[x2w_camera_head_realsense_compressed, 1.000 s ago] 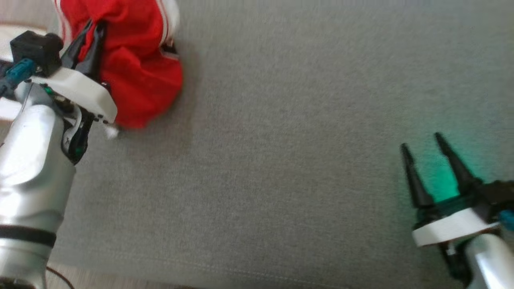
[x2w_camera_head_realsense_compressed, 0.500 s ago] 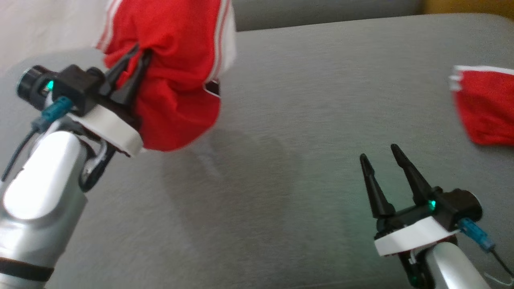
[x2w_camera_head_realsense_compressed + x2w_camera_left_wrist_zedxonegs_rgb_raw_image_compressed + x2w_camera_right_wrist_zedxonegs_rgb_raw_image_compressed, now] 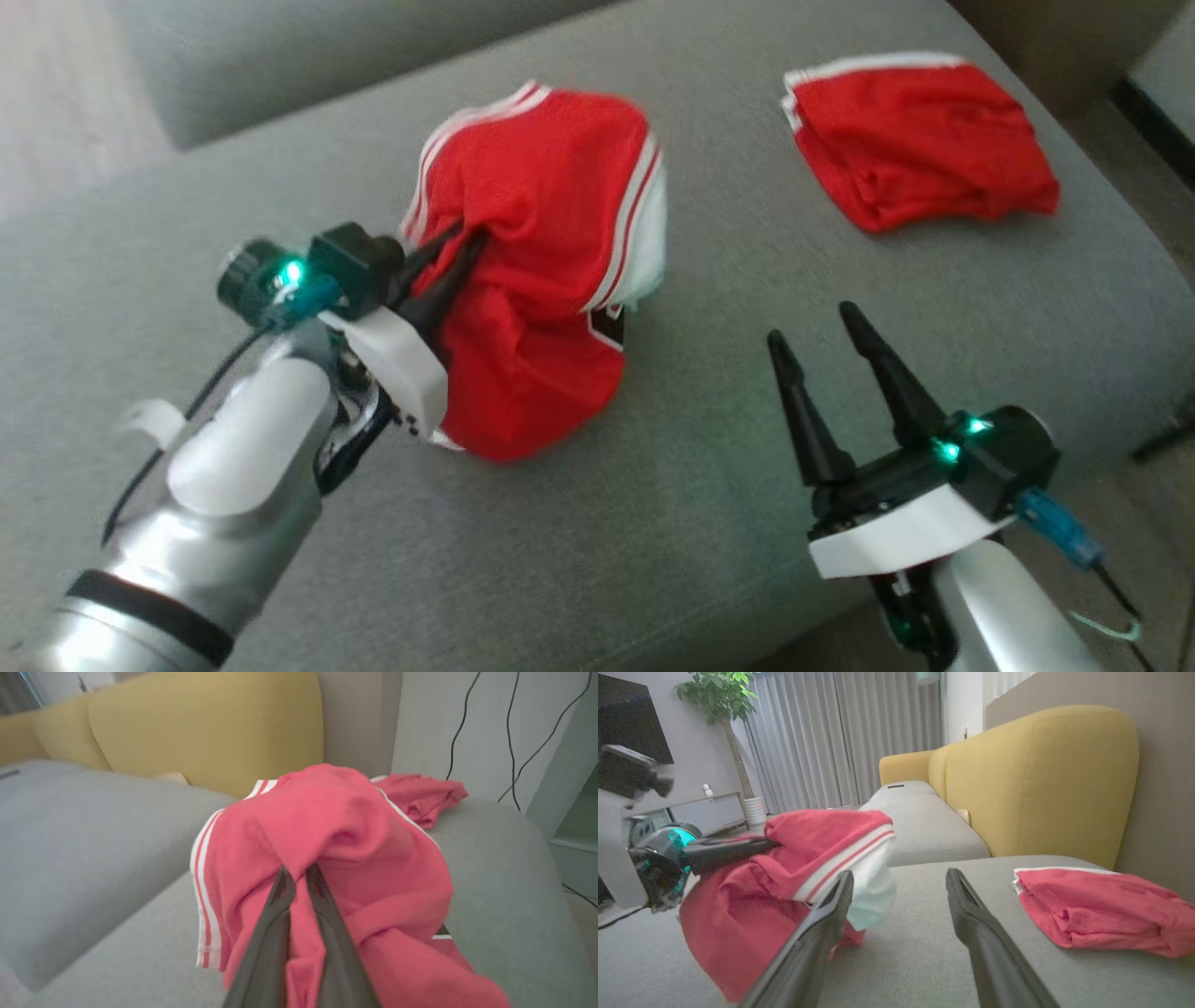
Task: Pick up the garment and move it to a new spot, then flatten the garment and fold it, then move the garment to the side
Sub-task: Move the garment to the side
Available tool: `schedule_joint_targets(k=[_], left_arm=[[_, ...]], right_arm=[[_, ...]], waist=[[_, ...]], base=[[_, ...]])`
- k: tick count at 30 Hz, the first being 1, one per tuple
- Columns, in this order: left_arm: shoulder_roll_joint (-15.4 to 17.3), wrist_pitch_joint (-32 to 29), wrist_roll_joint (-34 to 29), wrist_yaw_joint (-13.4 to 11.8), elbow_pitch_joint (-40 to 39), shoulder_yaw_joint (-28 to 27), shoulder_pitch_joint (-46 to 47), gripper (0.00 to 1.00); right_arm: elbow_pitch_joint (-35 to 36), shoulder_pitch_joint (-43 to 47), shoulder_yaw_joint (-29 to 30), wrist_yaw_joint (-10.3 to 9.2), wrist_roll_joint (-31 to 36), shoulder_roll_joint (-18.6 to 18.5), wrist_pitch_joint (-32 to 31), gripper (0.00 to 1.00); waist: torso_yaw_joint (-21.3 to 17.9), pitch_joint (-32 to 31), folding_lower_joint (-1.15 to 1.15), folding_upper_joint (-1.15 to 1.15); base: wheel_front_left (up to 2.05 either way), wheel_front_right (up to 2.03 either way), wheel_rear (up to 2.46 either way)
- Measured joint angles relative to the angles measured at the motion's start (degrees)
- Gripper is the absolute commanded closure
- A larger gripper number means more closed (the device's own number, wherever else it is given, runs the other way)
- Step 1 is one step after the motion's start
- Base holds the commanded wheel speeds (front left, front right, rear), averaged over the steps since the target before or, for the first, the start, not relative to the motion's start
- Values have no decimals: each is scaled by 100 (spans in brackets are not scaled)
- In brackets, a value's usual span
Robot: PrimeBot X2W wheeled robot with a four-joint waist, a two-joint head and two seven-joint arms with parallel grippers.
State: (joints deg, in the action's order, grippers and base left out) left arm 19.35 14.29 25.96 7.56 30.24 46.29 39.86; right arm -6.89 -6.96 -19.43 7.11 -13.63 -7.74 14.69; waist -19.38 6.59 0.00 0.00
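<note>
The garment point(image 3: 551, 280) is red with white side stripes and hangs bunched over the grey sofa seat point(image 3: 709, 485). My left gripper point(image 3: 464, 241) is shut on a fold at its left side. The left wrist view shows both fingers pinching red cloth point(image 3: 336, 844) at the left gripper point(image 3: 297, 872). My right gripper point(image 3: 810, 327) stands open to the garment's right, clear of it, with nothing between its fingers. In the right wrist view the right gripper point(image 3: 900, 877) frames the garment point(image 3: 798, 872) on its left. I cannot tell whether the garment's lower edge rests on the seat.
A second red garment point(image 3: 915, 149) lies folded at the seat's far right corner, also seen as a folded red garment point(image 3: 1101, 910) in the right wrist view. A yellow sofa back point(image 3: 1041, 779) rises behind. The seat's front edge point(image 3: 747, 607) runs just before my right wrist.
The head camera has swung, bringing the sofa's far edge and the second red garment into view. My left gripper keeps its hold on the garment. The right gripper stays open.
</note>
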Motion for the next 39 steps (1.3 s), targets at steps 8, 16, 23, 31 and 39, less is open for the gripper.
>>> schedule_joint_targets(k=[8,16,23,31,39], left_arm=[[-341,0,253,-1,1656,223,79,100],[-750,3,-85,-304,605,-568,-172,0],[-799,10,-427,-920,-525,-1553,-1903,0],[-895,10,-688,-1266,-1711,-2917,-3746,0],[-1299,10,-1443,-1250,-2706,-3726,-5380,0]], right_arm=[[49,-264,-175,0,1,169,0,0],[-116,-162,87,0,22,165,0,0],[-360,622,409,0,22,151,0,0],[-559,964,787,0,68,167,0,0],[-593,1571,1069,0,121,257,-1,0]], waist=[[-356,725,0,0],[-65,633,0,0],[628,-60,0,0],[1545,-774,0,0],[2171,-1306,-1,0]], base=[[0,0,0],[0,0,0],[0,0,0],[0,0,0],[0,0,0]])
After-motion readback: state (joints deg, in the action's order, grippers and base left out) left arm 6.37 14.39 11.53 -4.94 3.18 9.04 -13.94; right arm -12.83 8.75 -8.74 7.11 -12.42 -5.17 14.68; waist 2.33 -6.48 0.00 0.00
